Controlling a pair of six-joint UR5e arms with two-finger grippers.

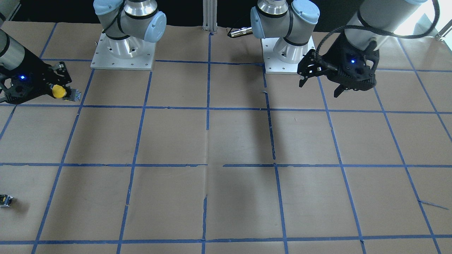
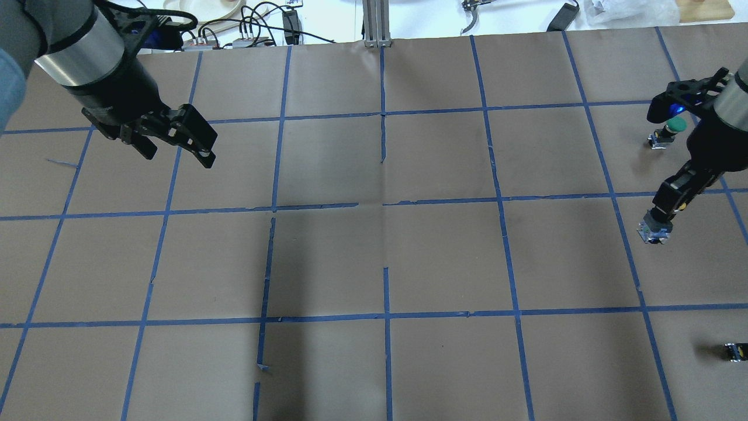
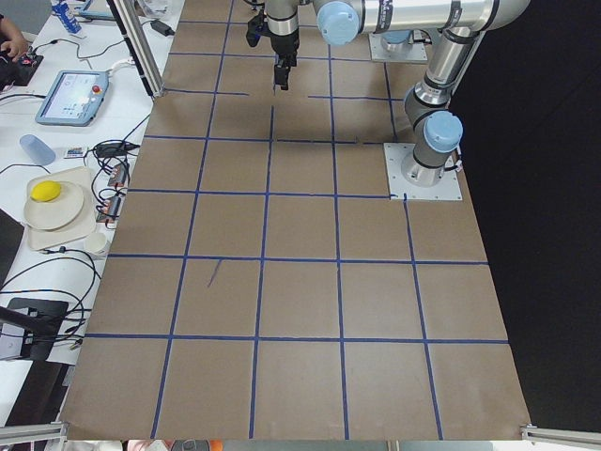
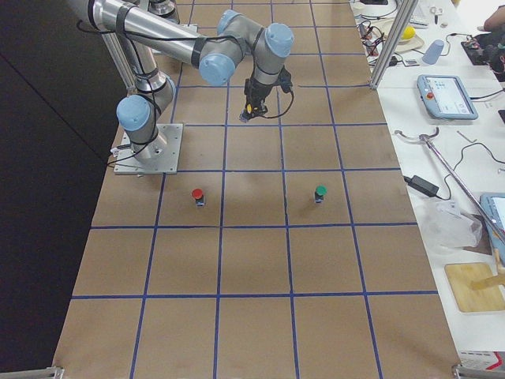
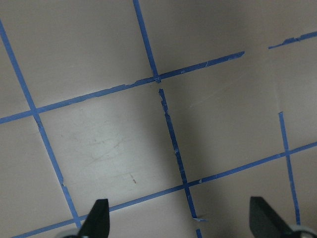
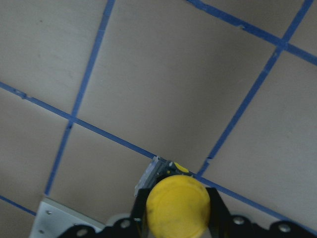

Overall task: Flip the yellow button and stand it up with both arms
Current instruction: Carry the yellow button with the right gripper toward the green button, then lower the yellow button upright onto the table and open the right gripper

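Read no text, label, brand or number anywhere. Cap of yellow button (image 6: 178, 206) between my right jaws looked blank. Well off jaws, pendant screen (image 4: 447, 96) showed marks too small.

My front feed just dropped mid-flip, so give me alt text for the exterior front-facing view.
At the view's left edge the right end effector grips the yellow button above the taped brown table. At upper right the left end effector hangs open and empty. A small block lies at lower left.
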